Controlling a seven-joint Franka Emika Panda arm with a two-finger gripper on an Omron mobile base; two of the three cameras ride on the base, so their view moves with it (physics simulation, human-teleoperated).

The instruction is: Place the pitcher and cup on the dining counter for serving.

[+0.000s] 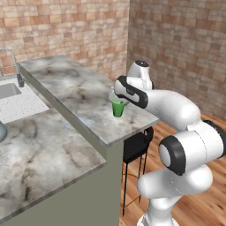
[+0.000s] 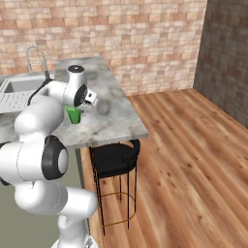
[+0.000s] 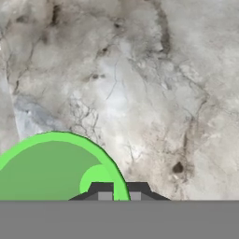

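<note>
Left base view, far left: sink (image 1: 8,90) and white drainboard (image 1: 22,106) set in the lower worktop (image 1: 44,154), with a pale blue-grey curve at the frame's left edge, too cropped to identify. Further right, raised dining worktop (image 1: 75,90), its long marbled slab running toward the brick wall (image 1: 66,26). Green cup (image 1: 118,108) held slightly tilted just above that slab, near the right-hand overhanging edge and not far from the near corner. End effector (image 1: 118,98) right above the cup, gripping its rim. Black stool (image 1: 137,143) tucked under the overhang just right of the cup, wooden floor (image 1: 198,207) beyond.

Right base view: cup (image 2: 73,115) partly hidden behind the white wrist, held just above the slab (image 2: 109,116) with a broad bare stretch to its right before the edge. Stool (image 2: 115,157) below that edge; wide open floor (image 2: 184,145) to the right.

Hand view: cup rim (image 3: 60,137) and green interior at lower left, bare marble (image 3: 154,93) everywhere right and above. End effector (image 3: 120,190) with fingertips (image 3: 104,190) pinched together across the cup's rim, one inside the wall and one outside, clamped on the cup.
</note>
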